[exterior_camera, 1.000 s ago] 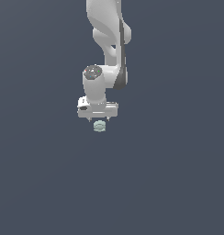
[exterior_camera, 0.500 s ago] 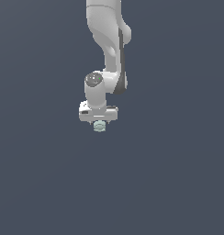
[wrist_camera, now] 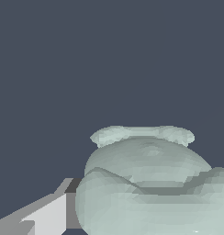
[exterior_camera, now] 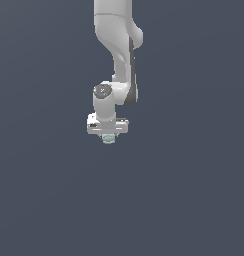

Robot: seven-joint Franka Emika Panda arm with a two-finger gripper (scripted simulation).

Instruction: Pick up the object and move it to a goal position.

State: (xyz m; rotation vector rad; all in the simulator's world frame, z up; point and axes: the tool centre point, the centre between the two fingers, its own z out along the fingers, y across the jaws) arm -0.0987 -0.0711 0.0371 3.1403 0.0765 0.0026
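In the wrist view the mint-green object (wrist_camera: 146,183) filled the foreground, touching one gripper finger (wrist_camera: 45,213). In the exterior view the gripper (exterior_camera: 108,136), apparently clamped on the object (exterior_camera: 109,138), had drifted slightly lower.

Object (exterior_camera: 109,138) directly beneath gripper (exterior_camera: 108,134), between fingers (wrist_camera: 45,215).

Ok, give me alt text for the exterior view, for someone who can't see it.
A white robot arm reaches down from the top of the frame, its gripper closed on a small pale mint-green object just beneath it. Everything else is a plain dark blue-grey background.
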